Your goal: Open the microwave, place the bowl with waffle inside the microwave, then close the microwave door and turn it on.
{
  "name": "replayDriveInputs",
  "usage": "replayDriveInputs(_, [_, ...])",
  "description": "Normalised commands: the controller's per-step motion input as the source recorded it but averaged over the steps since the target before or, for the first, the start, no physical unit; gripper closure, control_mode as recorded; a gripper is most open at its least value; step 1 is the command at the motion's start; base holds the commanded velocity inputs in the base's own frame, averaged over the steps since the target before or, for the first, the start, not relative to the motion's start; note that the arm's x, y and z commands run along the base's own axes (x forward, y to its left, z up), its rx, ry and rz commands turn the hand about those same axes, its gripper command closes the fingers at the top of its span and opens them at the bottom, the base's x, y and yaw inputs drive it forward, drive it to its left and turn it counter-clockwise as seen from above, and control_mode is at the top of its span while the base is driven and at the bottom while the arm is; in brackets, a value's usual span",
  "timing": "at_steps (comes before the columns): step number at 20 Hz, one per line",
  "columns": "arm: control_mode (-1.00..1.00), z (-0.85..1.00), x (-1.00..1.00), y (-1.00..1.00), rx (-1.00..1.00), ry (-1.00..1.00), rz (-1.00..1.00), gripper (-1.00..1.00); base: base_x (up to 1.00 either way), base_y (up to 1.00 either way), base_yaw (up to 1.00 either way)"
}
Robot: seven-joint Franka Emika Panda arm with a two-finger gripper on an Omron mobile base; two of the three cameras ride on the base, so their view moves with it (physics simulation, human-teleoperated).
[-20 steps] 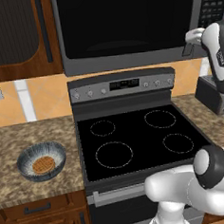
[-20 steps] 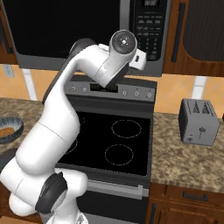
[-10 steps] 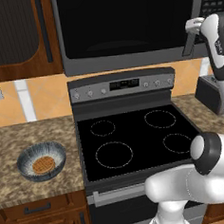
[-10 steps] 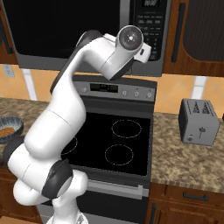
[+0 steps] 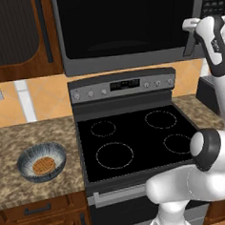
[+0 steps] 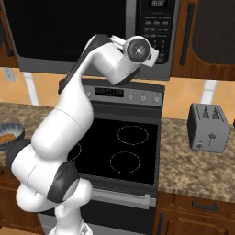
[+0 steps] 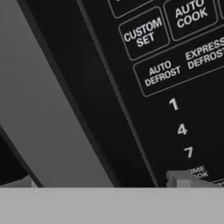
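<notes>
The hand view sits tight against the microwave's keypad (image 7: 175,87): white labels read CUSTOM SET, AUTO COOK, AUTO DEFROST and EXPRESS DEFROST above the digits 1, 4 and 7, all running tilted across the picture. To their left a wide grey bar, the door handle (image 7: 48,113), slants from upper left to lower right. Two small fingertips (image 7: 179,178) poke up at the bottom edge, one at either side; they stand apart with the grey bar seen between them, but how far open they are I cannot tell.

The left base view gives part of the microwave (image 5: 127,27), mounted above the stove (image 5: 135,136), its door (image 5: 121,23) shut and its wide dark window facing the room. The arm's white wrist rises at the right edge, and the gripper (image 5: 192,27) is up at the door's right side, by the handle and keypad. In the right base view the arm's elbow and wrist cover that same spot, so the gripper itself is hidden there; this view adds a grey two-slot toaster (image 6: 209,127) on the counter right of the stove.

The speckled brown granite counter (image 5: 21,140) runs either side of the black glass cooktop, with wooden cabinets above and below and an orange-tan backsplash.

The bowl (image 5: 42,161) stands upright on the left counter, just beside the stove, with the waffle (image 5: 43,165) lying flat in it. The microwave's long axis runs left to right.
</notes>
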Motion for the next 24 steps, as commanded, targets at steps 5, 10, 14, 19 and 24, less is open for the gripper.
replayDriveInputs(5, [-1.00,-0.03,0.52,0.06,0.03,0.00,0.00,1.00,0.00,0.00,0.00])
replayDriveInputs(10, [-1.00,-0.01,0.17,0.14,0.00,0.03,0.00,1.00,0.00,0.00,0.00])
replayDriveInputs(14, [-1.00,0.00,-0.39,0.03,-0.03,0.00,-0.06,1.00,0.00,0.00,0.00])
replayDriveInputs(19, [-1.00,0.00,-0.95,-0.12,0.00,0.00,-0.20,1.00,0.00,0.00,0.00])
replayDriveInputs(24, [-1.00,-0.03,-1.00,-0.11,-0.09,0.08,-0.37,1.00,0.00,0.00,0.00])
